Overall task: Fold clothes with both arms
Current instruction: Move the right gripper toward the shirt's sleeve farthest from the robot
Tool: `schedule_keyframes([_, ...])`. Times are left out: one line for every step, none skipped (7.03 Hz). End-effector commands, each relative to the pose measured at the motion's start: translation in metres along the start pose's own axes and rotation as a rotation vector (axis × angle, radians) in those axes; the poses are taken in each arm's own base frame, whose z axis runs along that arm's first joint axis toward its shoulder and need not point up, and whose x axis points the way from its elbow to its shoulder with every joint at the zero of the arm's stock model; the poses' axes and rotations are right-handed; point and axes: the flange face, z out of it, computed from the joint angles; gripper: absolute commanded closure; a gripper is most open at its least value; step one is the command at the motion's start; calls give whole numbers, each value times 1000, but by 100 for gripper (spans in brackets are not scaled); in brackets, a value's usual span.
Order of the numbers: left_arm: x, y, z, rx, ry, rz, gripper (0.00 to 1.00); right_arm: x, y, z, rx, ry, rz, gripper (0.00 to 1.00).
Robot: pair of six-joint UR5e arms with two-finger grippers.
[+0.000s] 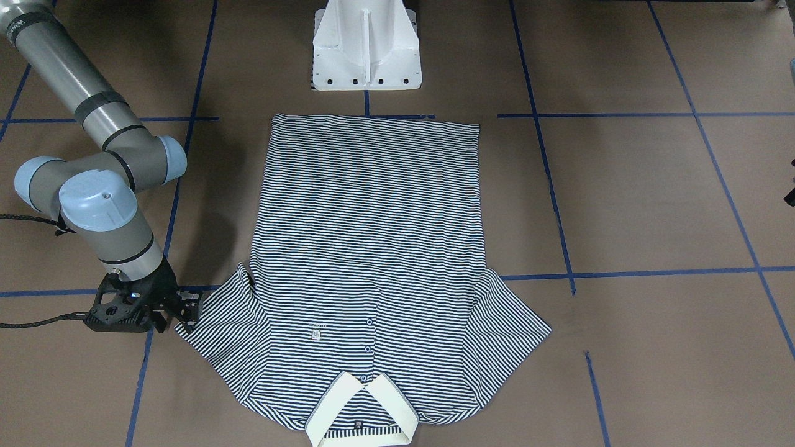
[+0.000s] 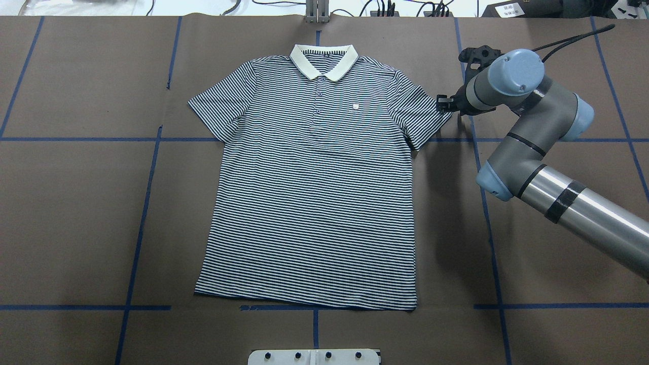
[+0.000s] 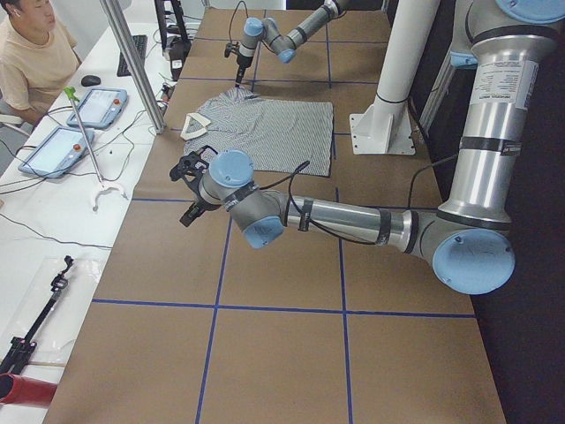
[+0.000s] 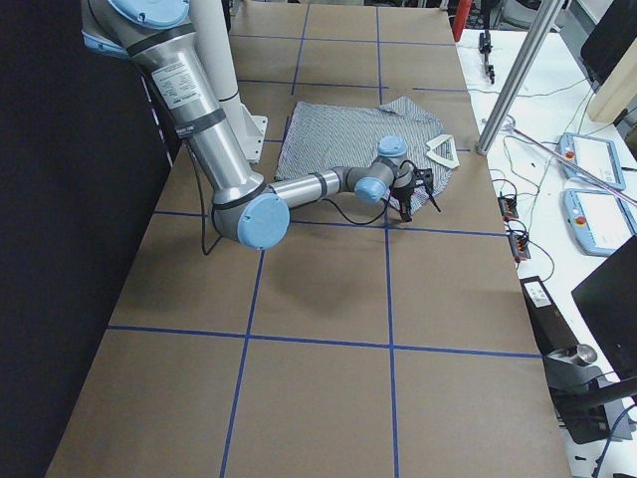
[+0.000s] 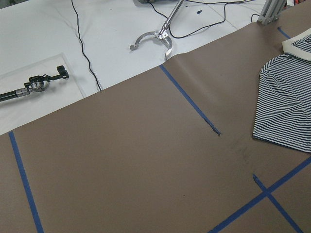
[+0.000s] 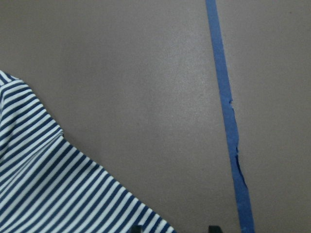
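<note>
From across the bench [image 1: 621, 186], the shirt [image 1: 372, 236] lies flat and face up. Its long axis runs straight out from the white base [image 1: 366, 43], with the collar [image 1: 360, 410] at the end away from the robot. The right hand [image 1: 185, 308] is low at the outer tip of one sleeve [image 1: 217, 316], so the cloth lies inboard of it, toward the bench's middle.

From overhead, the right arm [image 2: 532, 132] reaches in from its own side to that sleeve corner. The other sleeve [image 2: 218, 109] has nothing near it, and no left arm shows here.

From the left end, the left hand [image 3: 191, 210] hovers over bare bench, well apart from the shirt. Its fingers are apart. A person [image 3: 31, 62] sits at the side table beyond.

From the right end, the right hand is down at the sleeve's edge with nothing between them.

The left wrist camera sees the other sleeve off at its right edge, with only brown bench and blue tape [image 5: 189, 97] in between.

The right wrist camera shows two dark fingertips [image 6: 136, 228] at the bottom edge, with the striped corner running in between them. They look spread with nothing clamped, though only the tips show.

The right hand is plainly the nearer one, needing little more than a pinch — the left has open bench to cross first.
</note>
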Motion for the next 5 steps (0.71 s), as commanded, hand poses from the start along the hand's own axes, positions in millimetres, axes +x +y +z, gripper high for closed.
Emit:
schedule_keyframes([0,0,0,0,0,1,0,-3,1,-1,1,-7,40,100])
schedule_keyframes([0,0,0,1,0,2,0,-5,1,-3,3,-11,41,100])
schedule_keyframes([0,0,0,1,0,2,0,-16,-2,-9,10,-21,39,100])
schedule_keyframes([0,0,0,1,0,2,0,-21,-5,-19,30,-28,38,100])
schedule_keyframes([0,1,0,0,0,2,0,-29,-8,-30,53,-9,56,100])
